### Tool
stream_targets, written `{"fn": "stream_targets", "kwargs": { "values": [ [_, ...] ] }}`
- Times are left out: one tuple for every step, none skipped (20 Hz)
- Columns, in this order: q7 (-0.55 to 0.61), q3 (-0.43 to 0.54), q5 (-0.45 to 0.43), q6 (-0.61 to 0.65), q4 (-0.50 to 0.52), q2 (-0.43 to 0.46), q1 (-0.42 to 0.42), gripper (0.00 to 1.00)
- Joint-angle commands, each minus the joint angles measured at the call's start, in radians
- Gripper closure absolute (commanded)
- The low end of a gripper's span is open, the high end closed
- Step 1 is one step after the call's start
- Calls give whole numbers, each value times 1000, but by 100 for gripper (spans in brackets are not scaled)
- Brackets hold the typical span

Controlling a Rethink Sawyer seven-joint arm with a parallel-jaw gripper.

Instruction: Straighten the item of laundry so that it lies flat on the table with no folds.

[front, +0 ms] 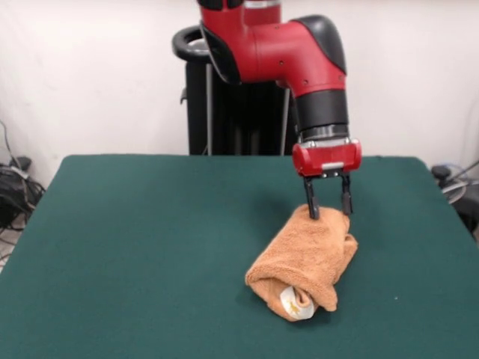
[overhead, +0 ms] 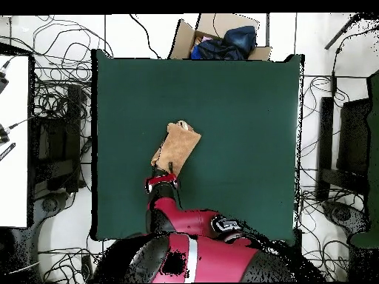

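Note:
The orange-tan towel [front: 305, 258] lies rolled and folded into a thick bundle on the dark green table [front: 135, 247], right of centre in the front view. A white tag [front: 293, 303] shows at its near end. In the overhead view the towel [overhead: 178, 146] is a narrow folded strip near the table's [overhead: 237, 111] middle. My gripper [front: 327, 207] hangs tilted at the towel's far end, open, its two black fingers [front: 311, 203] touching or just above the cloth. It holds nothing. In the overhead view the gripper [overhead: 161, 180] is at the towel's end nearest the robot's base.
A cardboard box [overhead: 219, 38] with dark blue cloth stands beyond the table's far edge in the overhead view. Cables lie on the floor around the table. The black pedestal [front: 224, 105] stands behind the table's far edge.

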Motion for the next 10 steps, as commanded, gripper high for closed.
{"fn": "stream_targets", "kwargs": {
  "values": [
    [201,78,23,28,-127,38,23,0],
    [188,68,26,41,-131,41,30,0],
    [175,58,32,52,-135,43,38,0],
    [151,37,45,73,-141,45,55,0],
    [140,24,54,82,-145,47,65,0],
    [112,-2,72,112,-153,51,86,0],
    [103,-14,79,124,-156,52,95,0],
    [90,-33,91,140,-158,50,109,0],
    [87,-42,97,147,-159,49,117,0],
    [81,-53,105,160,-163,50,126,0]
  ]
}}
